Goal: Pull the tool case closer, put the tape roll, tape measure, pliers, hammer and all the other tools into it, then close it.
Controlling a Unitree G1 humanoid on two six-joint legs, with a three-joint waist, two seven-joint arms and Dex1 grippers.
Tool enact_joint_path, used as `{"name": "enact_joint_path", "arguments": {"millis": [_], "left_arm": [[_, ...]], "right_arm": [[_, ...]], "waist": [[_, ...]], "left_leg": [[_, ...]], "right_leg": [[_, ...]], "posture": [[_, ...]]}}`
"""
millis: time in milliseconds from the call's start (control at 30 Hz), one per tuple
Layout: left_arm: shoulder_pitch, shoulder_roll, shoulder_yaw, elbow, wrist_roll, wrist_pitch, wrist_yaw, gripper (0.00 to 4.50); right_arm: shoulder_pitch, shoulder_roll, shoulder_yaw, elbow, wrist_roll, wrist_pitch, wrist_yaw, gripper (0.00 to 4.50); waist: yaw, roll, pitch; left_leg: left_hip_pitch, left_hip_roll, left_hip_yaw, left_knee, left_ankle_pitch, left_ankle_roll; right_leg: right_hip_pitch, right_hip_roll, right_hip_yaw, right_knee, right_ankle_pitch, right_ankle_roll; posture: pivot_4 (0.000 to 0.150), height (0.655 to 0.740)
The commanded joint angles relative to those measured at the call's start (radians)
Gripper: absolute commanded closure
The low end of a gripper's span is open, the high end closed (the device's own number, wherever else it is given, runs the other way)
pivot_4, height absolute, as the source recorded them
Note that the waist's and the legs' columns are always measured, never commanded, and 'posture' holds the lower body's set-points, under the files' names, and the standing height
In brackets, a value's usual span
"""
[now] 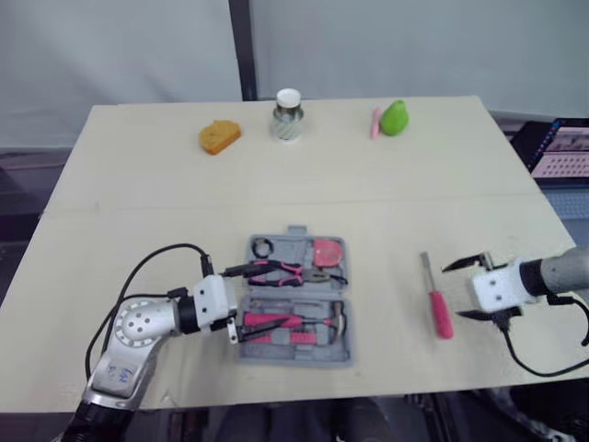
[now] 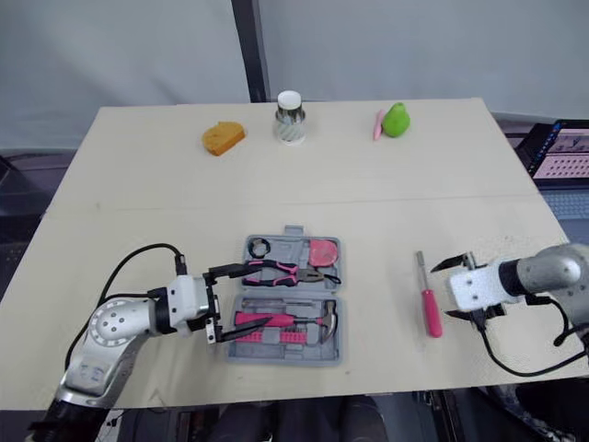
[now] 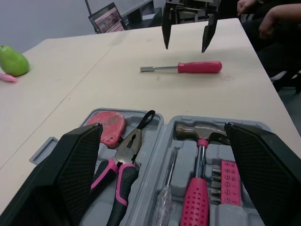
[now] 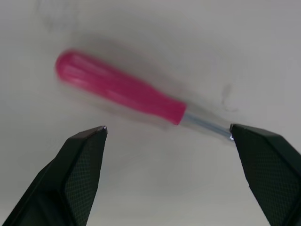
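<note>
- Tool case lies unclosed, pliers and hammer inside; left gripper spread at its end.
- Screwdriver waits on bench beside right gripper, fingers apart.

Grey tool case, pink screwdriver, green pear

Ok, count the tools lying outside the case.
1: the screwdriver, on the table right of the case, before the open right claw. A small pink item by the pear is unclear.
</note>
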Motion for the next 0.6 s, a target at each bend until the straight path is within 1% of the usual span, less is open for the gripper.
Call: {"name": "enact_joint_path", "arguments": {"millis": [33, 133, 267, 400, 600], "left_arm": [[-0.002, -0.002, 0.001, -0.019, 0.002, -0.016, 0.013, 0.0], [-0.015, -0.01, -0.006, -0.003, 0.005, -0.018, 0.019, 0.0], [-0.031, -0.02, -0.015, 0.013, 0.01, -0.019, 0.026, 0.0], [-0.034, -0.021, -0.018, 0.017, 0.01, -0.02, 0.031, 0.0], [-0.032, -0.023, -0.019, 0.016, 0.011, -0.016, 0.042, 0.0]], "right_arm": [[-0.147, -0.016, 0.062, 0.112, -0.255, -0.26, -0.162, 0.07], [-0.268, 0.003, 0.126, 0.144, -0.481, -0.373, -0.337, 0.07], [-0.378, 0.03, 0.214, 0.141, -0.688, -0.479, -0.494, 0.07], [-0.449, 0.05, 0.29, 0.13, -0.829, -0.519, -0.614, 0.07], [-0.501, 0.086, 0.374, 0.124, -0.938, -0.513, -0.743, 0.07]], "waist": [[-0.006, 0.0, 0.0], [-0.014, 0.0, 0.0], [-0.02, 0.0, 0.0], [-0.024, 0.0, 0.0], [-0.024, 0.0, 0.0]], "left_leg": [[0.0, 0.0, 0.0, 0.0, 0.0, 0.0], [-0.001, 0.001, -0.001, -0.002, 0.0, 0.0], [-0.001, 0.001, -0.001, -0.001, 0.0, 0.0], [-0.002, 0.001, -0.001, -0.002, 0.0, 0.0], [-0.002, 0.001, -0.001, -0.002, 0.0, 0.0]], "right_leg": [[0.0, 0.0, 0.0, 0.0, 0.0, 0.0], [-0.001, 0.001, -0.001, 0.0, 0.0, 0.0], [-0.001, 0.0, 0.0, 0.0, 0.0, 0.0], [-0.002, 0.0, 0.0, 0.001, 0.0, -0.001], [-0.003, 0.0, 0.0, 0.002, 0.0, -0.001]], "posture": [[0.15, 0.74], [0.15, 0.74], [0.15, 0.74], [0.15, 0.74], [0.15, 0.74]]}}
